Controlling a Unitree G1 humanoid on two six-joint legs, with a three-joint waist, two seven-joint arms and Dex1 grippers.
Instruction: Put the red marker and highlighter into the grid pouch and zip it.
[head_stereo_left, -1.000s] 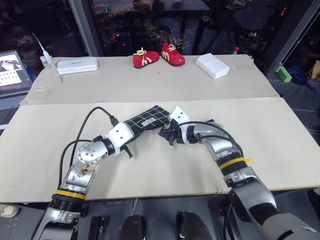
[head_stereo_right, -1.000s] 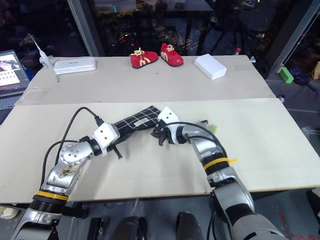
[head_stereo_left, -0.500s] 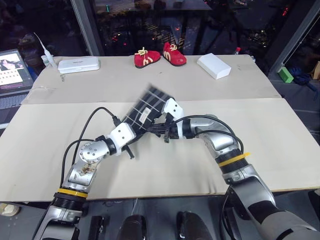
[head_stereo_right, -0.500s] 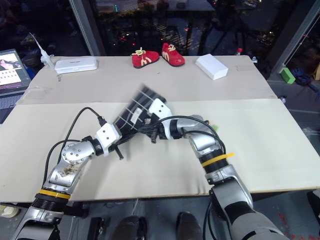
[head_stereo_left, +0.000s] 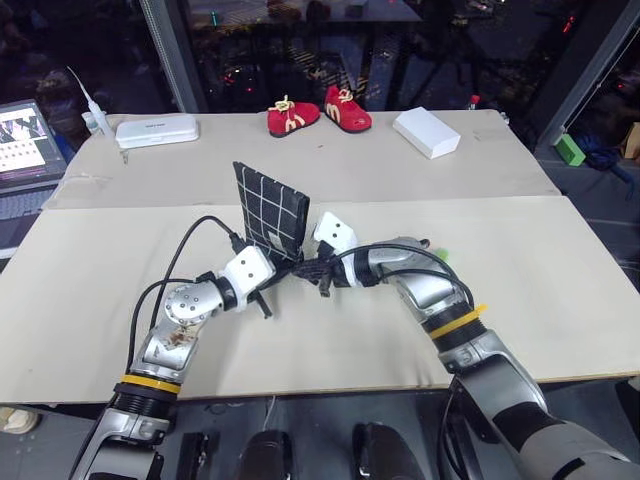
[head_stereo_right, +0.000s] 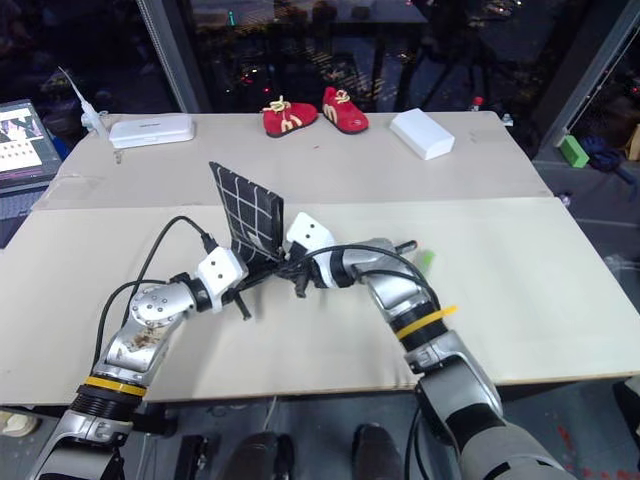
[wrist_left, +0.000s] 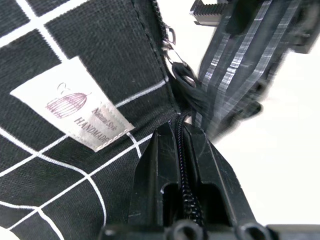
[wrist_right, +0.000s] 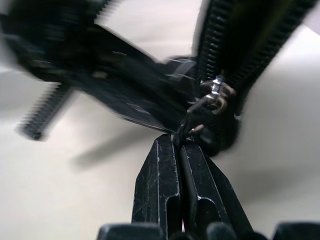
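Note:
The grid pouch (head_stereo_left: 270, 210), black with white lines, stands upright on its edge above the table. My left gripper (head_stereo_left: 283, 268) is shut on the pouch's lower zipper edge; the zipper teeth (wrist_left: 183, 165) run between its fingers, beside the white label (wrist_left: 75, 110). My right gripper (head_stereo_left: 308, 270) sits close against it from the right, shut on the black pull cord (wrist_right: 186, 131) under the metal slider (wrist_right: 215, 92). The green highlighter (head_stereo_right: 425, 260) lies on the table behind my right forearm. The red marker is partly hidden.
Two red shoes (head_stereo_left: 318, 110), a white box (head_stereo_left: 425, 131) and a white case (head_stereo_left: 155, 130) lie at the table's far side. A laptop (head_stereo_left: 25, 145) stands at far left. A green block (head_stereo_left: 568, 148) sits off the table at right.
The pouch has swung up from a low slant to standing on edge. My right gripper has moved left with the pull cord, closer to the left gripper, which stayed put.

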